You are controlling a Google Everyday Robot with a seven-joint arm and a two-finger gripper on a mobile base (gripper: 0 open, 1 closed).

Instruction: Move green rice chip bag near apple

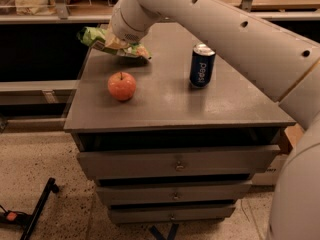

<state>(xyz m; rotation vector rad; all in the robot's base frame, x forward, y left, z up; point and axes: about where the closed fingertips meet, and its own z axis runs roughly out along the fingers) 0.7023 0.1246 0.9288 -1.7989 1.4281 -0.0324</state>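
Roughly: gripper (116, 43) over the cabinet top's (165, 106) back-left corner, clamped on the green rice chip bag (92, 34), which is held just off the surface, behind the apple (121, 86).

Risks: crinkly bag slipping from the pinch; bag nudging the apple into a roll.

Pepsi can (202, 66) upright, well right. Drawers (175, 163) shut, contents unseen.

Cream-white tubular arm (215, 29) with small dark round holes and a tan seam band; pincer (116, 43) at eleven o'clock.
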